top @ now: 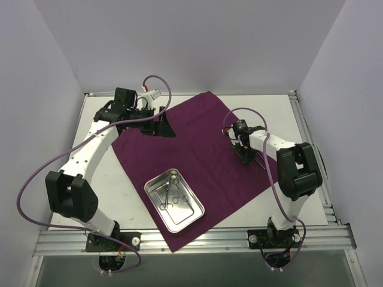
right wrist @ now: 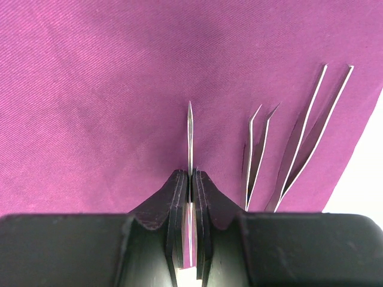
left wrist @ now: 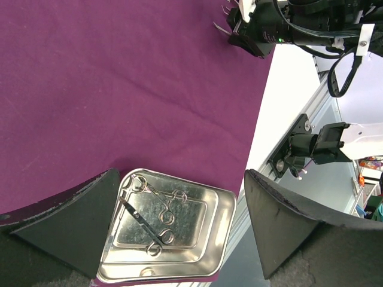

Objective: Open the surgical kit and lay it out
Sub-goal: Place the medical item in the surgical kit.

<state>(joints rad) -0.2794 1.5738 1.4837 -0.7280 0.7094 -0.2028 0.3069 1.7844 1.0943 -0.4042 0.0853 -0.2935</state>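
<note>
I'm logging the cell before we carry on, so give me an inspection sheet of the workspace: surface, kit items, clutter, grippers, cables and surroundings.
Surface: white table, its middle covered by the cloth.
Job's things: purple cloth spread flat; steel tray on it nearest the arm bases, ring-handled instruments inside; short tweezers and long tweezers lying side by side by the cloth's right edge.
Clutter: nothing seen.
Grippers: right gripper shut on a thin pointed instrument over the cloth; left gripper open above the cloth's far left part.
Cables: purple cables loop along both arms.
Surroundings: plain walls on three sides; aluminium frame along the near edge.
</note>
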